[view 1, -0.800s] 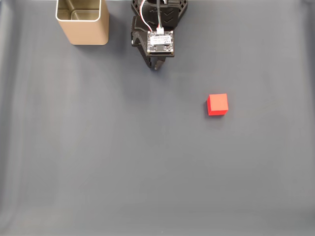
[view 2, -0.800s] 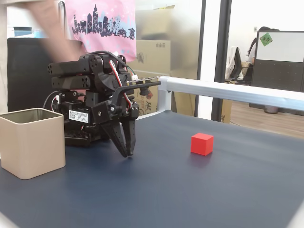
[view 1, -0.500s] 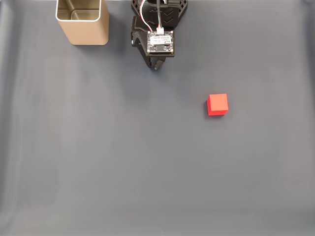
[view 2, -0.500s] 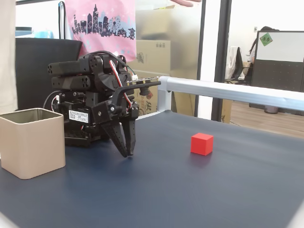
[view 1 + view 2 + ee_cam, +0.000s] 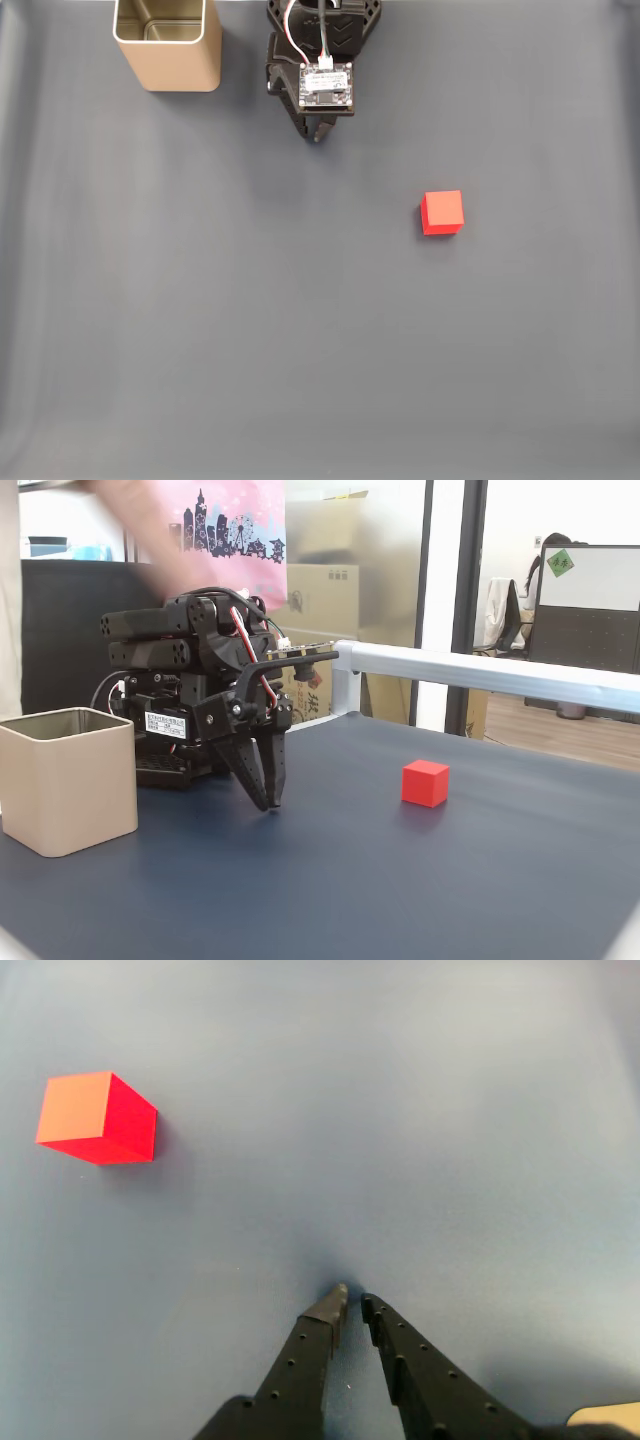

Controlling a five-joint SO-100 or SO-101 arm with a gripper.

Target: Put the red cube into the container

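Note:
The red cube (image 5: 442,212) sits alone on the dark grey mat, right of centre in a fixed view from above; it also appears as the red cube (image 5: 425,782) from the side and the red cube (image 5: 97,1118) at upper left in the wrist view. The tan container (image 5: 167,43) stands upright at the top left, seen as the container (image 5: 68,778) at the left from the side. My gripper (image 5: 317,135) hangs folded near the arm base, tips close to the mat, shut and empty; the gripper (image 5: 352,1303) and gripper (image 5: 271,805) are well apart from the cube.
The arm's black base (image 5: 165,700) stands behind the container. A metal rail (image 5: 480,670) runs along the mat's far edge. A person moves behind the table. Wide bare mat (image 5: 250,330) lies between cube and container.
The arm, cube and container have not moved. Only the person's blurred arm behind the table has shifted.

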